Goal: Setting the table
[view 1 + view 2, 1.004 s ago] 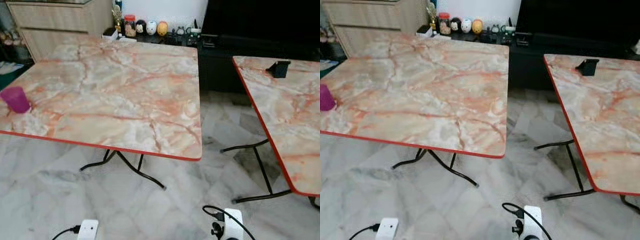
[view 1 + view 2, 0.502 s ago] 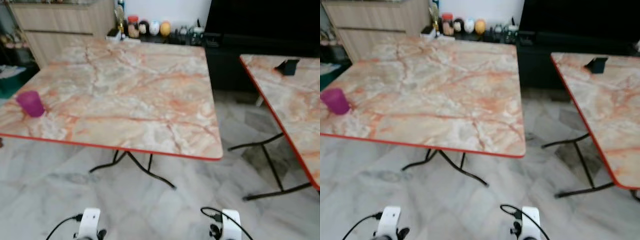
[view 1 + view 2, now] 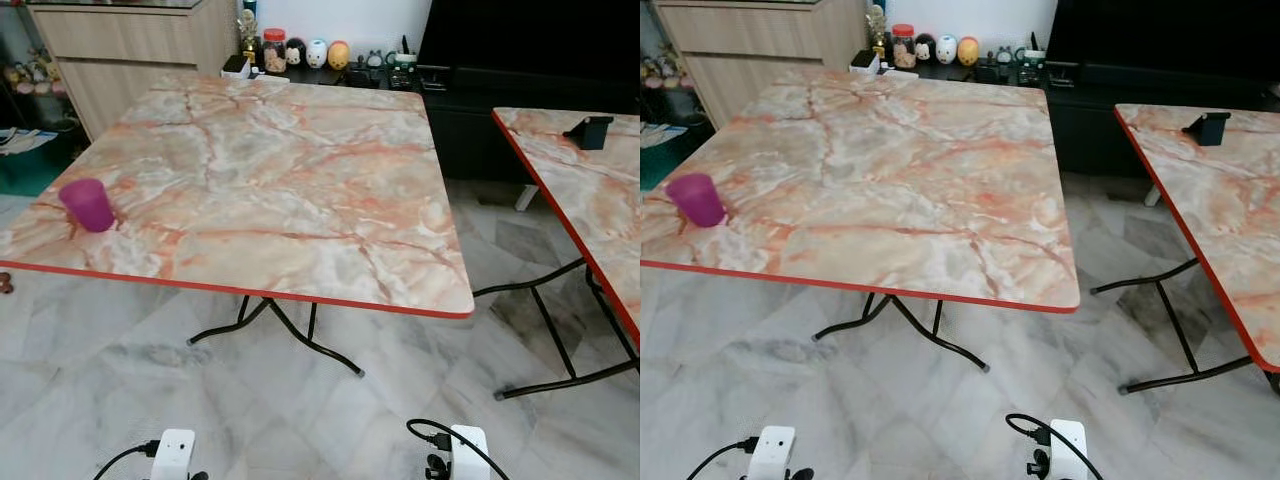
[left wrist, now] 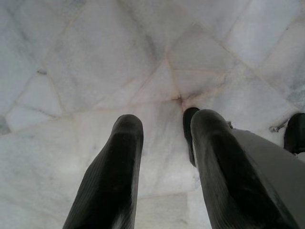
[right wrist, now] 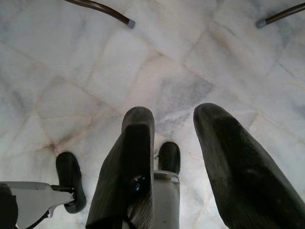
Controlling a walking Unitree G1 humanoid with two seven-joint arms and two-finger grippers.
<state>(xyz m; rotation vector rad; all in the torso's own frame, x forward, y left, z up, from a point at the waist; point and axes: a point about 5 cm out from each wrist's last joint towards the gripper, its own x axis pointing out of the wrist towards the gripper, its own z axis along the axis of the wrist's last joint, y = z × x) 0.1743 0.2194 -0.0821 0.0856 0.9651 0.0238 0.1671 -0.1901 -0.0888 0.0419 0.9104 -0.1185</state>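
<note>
Landmark: you can use the big table (image 3: 270, 170) as your marker. It has a pink and orange marble top with a red edge and black legs.
Cup: you see a purple cup (image 3: 88, 204) standing upright on the big table, near its left edge and close to the front edge. Nothing touches it.
Second table: there is another table (image 3: 590, 210) with the same marble top to the right of the big table, with a gap of floor between them.
Black stand: a small black stand (image 3: 590, 131) sits on the second table, far from the cup.
Shelf things: behind the big table you see a low dark shelf with a red-lidded jar (image 3: 273, 50) and little round toys (image 3: 316, 52) in a row.
Cabinet: a light wood cabinet (image 3: 130, 45) stands behind the big table's left back corner.
Floor: the floor (image 3: 300, 420) is pale grey marble tile, under and in front of the big table.
Left gripper: your left gripper (image 4: 164, 131) hangs low over the floor, in front of the big table. Its two black fingers (image 4: 116, 167) are spread apart with nothing between them.
Right gripper: your right gripper (image 5: 174, 124) also hangs over the floor, near the big table's feet (image 5: 129, 22). Its fingers (image 5: 228, 162) are spread apart and hold nothing.
Arms: the white ends of both arms peek in at the bottom of the head view, left (image 3: 172, 455) and right (image 3: 468, 452), well apart from the cup.
</note>
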